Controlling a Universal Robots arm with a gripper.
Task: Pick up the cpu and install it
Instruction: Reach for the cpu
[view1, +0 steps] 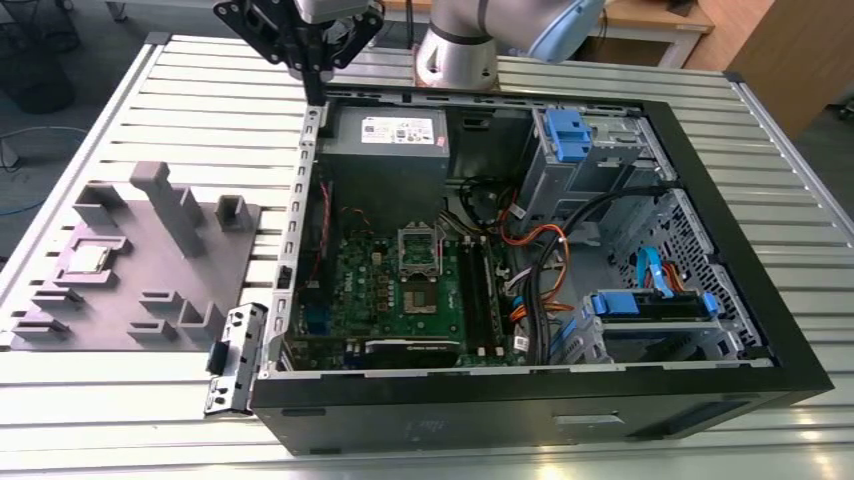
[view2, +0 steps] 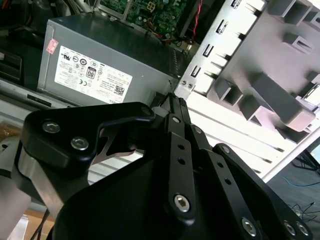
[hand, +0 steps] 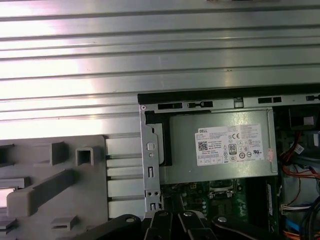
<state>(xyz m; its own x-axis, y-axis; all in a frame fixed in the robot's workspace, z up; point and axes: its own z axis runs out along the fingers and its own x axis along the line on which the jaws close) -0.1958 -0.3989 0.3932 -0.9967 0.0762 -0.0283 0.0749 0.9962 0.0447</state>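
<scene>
In the exterior view the gripper (view1: 316, 97) hangs above the far corner of the open computer case (view1: 747, 300), right over the metal side wall on the exterior view's left, next to the grey power supply (view1: 387, 130). In the second wrist view the black fingers (view2: 176, 116) are clenched together, tip to tip, with nothing between them, and they point at that same wall edge.

The cpu (view1: 87, 258) lies flat in a recess of the grey plastic tray (view1: 160, 300), well apart from the gripper. The tray rests on the slatted tabletop (view1: 200, 100), just beside the case on the exterior view's left. Between the gripper and the tray the slats are bare.

Inside the case the green motherboard (view1: 400, 295) lies under the power supply, with the shiny socket frame (view1: 420, 245) near its middle. Orange and black cables (view1: 547, 270) run close along its side on the exterior view's right.
</scene>
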